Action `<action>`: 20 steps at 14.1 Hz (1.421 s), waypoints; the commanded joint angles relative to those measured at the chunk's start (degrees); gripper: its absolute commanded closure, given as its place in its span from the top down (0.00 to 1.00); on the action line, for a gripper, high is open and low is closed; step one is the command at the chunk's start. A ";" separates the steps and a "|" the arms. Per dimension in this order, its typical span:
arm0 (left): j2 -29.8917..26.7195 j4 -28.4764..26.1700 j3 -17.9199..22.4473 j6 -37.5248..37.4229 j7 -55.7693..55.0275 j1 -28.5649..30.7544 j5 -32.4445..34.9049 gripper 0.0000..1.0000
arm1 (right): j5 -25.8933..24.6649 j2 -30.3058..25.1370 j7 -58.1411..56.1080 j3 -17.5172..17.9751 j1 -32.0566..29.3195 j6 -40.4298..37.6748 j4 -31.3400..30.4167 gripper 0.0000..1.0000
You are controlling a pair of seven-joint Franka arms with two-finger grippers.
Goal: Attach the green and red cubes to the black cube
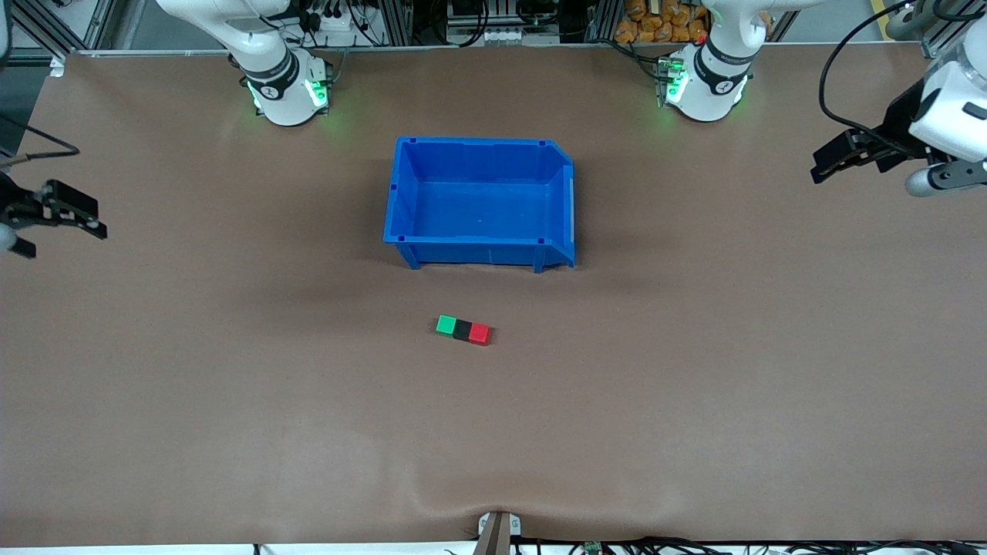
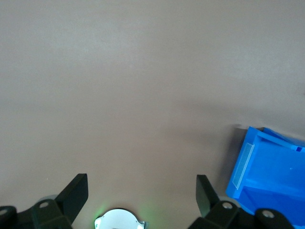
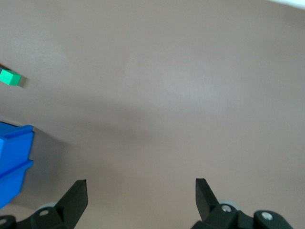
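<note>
The green cube (image 1: 446,324), the black cube (image 1: 462,329) and the red cube (image 1: 480,333) lie touching in one row on the brown table, black in the middle, nearer to the front camera than the blue bin (image 1: 478,252). My left gripper (image 1: 829,158) is open and empty, held high over the left arm's end of the table. My right gripper (image 1: 65,239) is open and empty over the right arm's end. The right wrist view shows its open fingers (image 3: 76,193) over bare table and the green cube (image 3: 10,77) at the edge. The left wrist view shows open fingers (image 2: 76,191) and no cubes.
The blue bin stands empty in the middle of the table, between the cubes and the arm bases. It shows partly in the left wrist view (image 2: 243,167) and the right wrist view (image 3: 14,143). The left arm's white base (image 2: 116,220) shows between the left fingers.
</note>
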 commanded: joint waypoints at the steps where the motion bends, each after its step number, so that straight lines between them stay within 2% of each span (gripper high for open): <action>1: -0.53 1.05 -0.99 0.27 0.98 0.47 1.45 1.00 | -0.28 -5.52 8.62 3.82 -3.39 -1.71 -5.87 1.00; 3: -0.53 1.75 -0.99 0.27 1.60 0.56 1.18 1.00 | -0.19 -6.23 16.34 6.73 -4.89 -4.88 -5.79 1.00; 4: -0.44 2.02 -0.99 0.18 1.60 0.56 1.27 1.00 | -0.19 -6.41 17.08 6.74 -4.81 -5.42 -5.70 1.00; 11: 0.78 4.38 -0.90 0.09 5.09 0.74 1.09 1.00 | 0.24 -7.55 14.98 3.50 -3.67 -5.95 -5.61 1.00; 14: 1.32 4.92 -0.73 -0.08 7.75 0.74 1.18 1.00 | 2.88 -7.47 15.77 2.79 -3.58 -7.80 -5.53 1.00; 20: 1.41 4.92 -0.55 -0.26 7.31 0.74 1.27 1.00 | 2.45 -7.03 15.50 2.79 -3.58 -8.14 -4.48 1.00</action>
